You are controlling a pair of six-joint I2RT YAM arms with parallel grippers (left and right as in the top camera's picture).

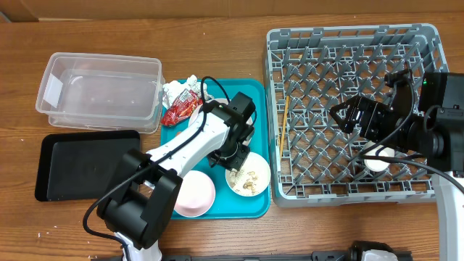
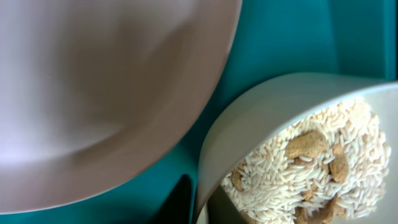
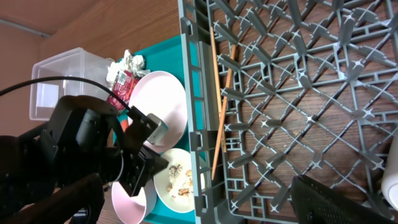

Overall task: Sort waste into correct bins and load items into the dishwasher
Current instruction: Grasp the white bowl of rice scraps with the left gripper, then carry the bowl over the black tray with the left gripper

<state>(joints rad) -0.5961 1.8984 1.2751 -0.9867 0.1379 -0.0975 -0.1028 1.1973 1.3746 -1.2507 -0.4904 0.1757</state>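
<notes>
- The left hand (image 1: 234,154) hangs low over the teal tray (image 1: 255,101). Its fingers are nearly pressed together.
- A white bowl (image 1: 249,175) of pale rice and tan crumbs (image 2: 306,148) lies just beside this hand, on the side towards the dish rack (image 1: 355,109).
- The pink dish (image 1: 194,194) lies near the same hand on its other side, close to the tray's front edge, with its rim just short of the bowl's.
- Behind the left hand, under its arm, sits a second white bowl (image 3: 159,106). Past that are the red wrapper (image 1: 181,110) and crumpled white paper (image 1: 178,90).
- The clear tub (image 1: 101,90) and black tray (image 1: 87,165) stand on the table (image 1: 217,43), well apart from the left hand and beyond the teal tray's left side.
- The right hand (image 1: 341,117) hovers over the rack's grid floor, its fingers spread and gripping nothing.
- A small white cup (image 1: 378,156) stands in the rack near the right hand, partly hidden under its arm.
- Two chopsticks (image 1: 285,119) lie along the rack's wall that faces the teal tray, apart from the right hand.
</notes>
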